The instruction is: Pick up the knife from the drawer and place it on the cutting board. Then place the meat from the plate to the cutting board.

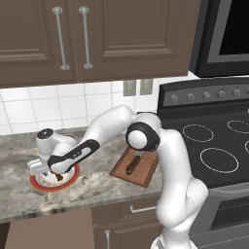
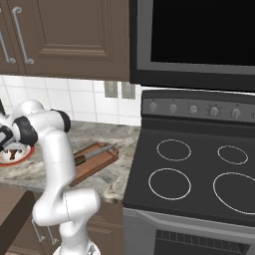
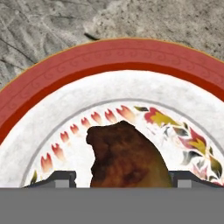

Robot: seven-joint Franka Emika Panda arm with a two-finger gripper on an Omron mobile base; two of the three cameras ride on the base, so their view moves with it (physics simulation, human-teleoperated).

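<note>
Meat [image 3: 127, 157], a small brown drumstick-shaped piece, sits on the round white plate [image 3: 57, 94] with the broad orange-red rim and painted inner ring, and our gripper [image 3: 122, 178] is right down over it. In the hand view we see the two dark fingertips [image 3: 59, 178] at either side of the piece, one on each flank, with the meat rising between them. The jaws stand spread around it; from these pictures we cannot tell whether the pads already touch the meat or sit just clear of it.

The relation that matters is this: the meat lies directly between the fingers and ahead along the hand's line of sight, its rounded bulk near the tips and its narrower end pointing away toward the plate's far rim. So its long axis seems to run roughly along our view, across the line of closing, which we judge a fair setup for a pinch across its width.

From the left base view the hand [image 1: 48, 168] hangs low over the plate [image 1: 36, 184] at the left of the speckled grey stone counter [image 1: 92, 187]. The reddish-brown wooden cutting board [image 1: 146, 177] lies well apart to the right, next to the black stove [image 1: 219, 146], with the brown-handled kitchen knife [image 1: 132, 164] lying on it, so we take the first half of the task as done. In the right base view the knife [image 2: 94, 153] lies lengthwise on the board [image 2: 84, 172].

What remains, in our judgement, is to close on the meat, lift it clear of the plate and carry it rightward to the board.
</note>
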